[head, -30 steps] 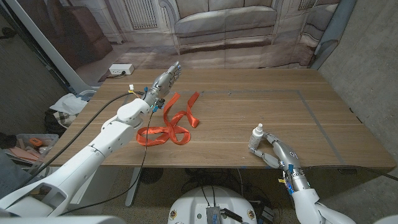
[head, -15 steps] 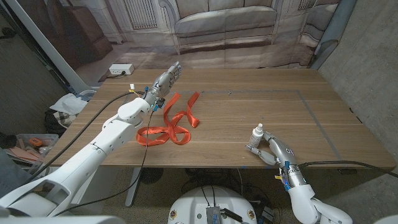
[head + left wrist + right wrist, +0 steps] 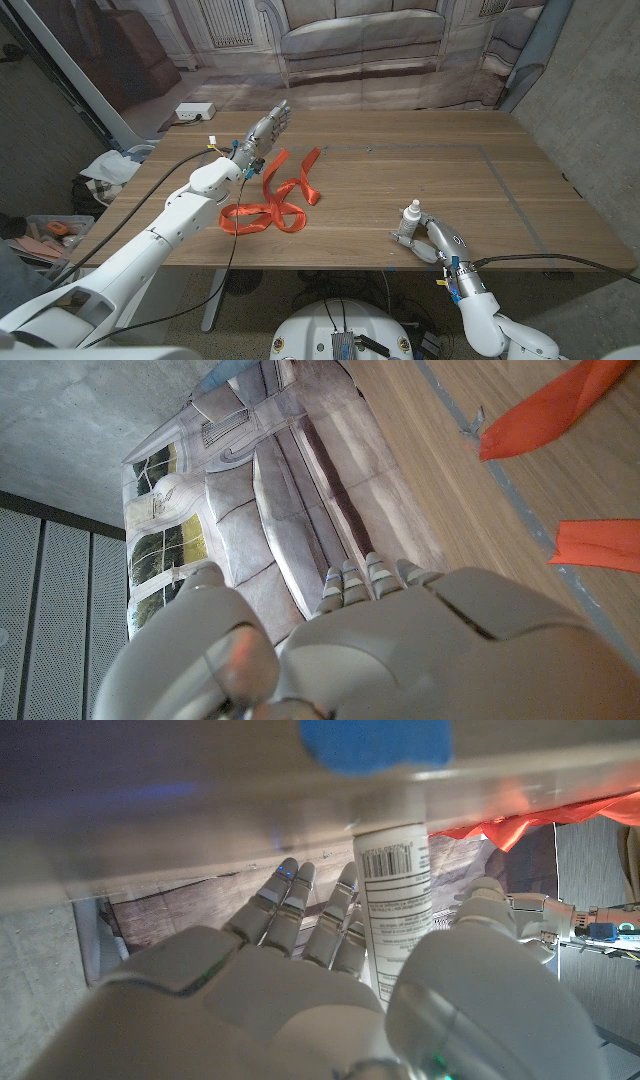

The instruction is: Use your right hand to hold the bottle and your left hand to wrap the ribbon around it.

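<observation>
Orange ribbon (image 3: 276, 196) lies loose on the table (image 3: 420, 165), unwrapped, well apart from the bottle (image 3: 408, 224) near the front edge. Right hand (image 3: 432, 243) cups the bottle; left hand (image 3: 265, 130), fingers apart, holds nothing, so all the wrapping seems left.

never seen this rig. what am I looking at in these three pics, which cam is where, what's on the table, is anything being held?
It is a stationary robot with two arms, each ending in a five-finger hand, working at a wooden table.

The wide picture comes from a camera on the robot's head, looking down; picture left is the robot's own left. The other two come from cameras on the wrists, looking along the palm of each hand, so they appear turned.

On the table lie an orange ribbon, in loose loops, and a small white bottle standing upright near the front edge.

The right hand is around the bottle; the right wrist view shows the bottle between thumb and fingers. The left hand is stretched out past the ribbon's far end, holding nothing.
</observation>
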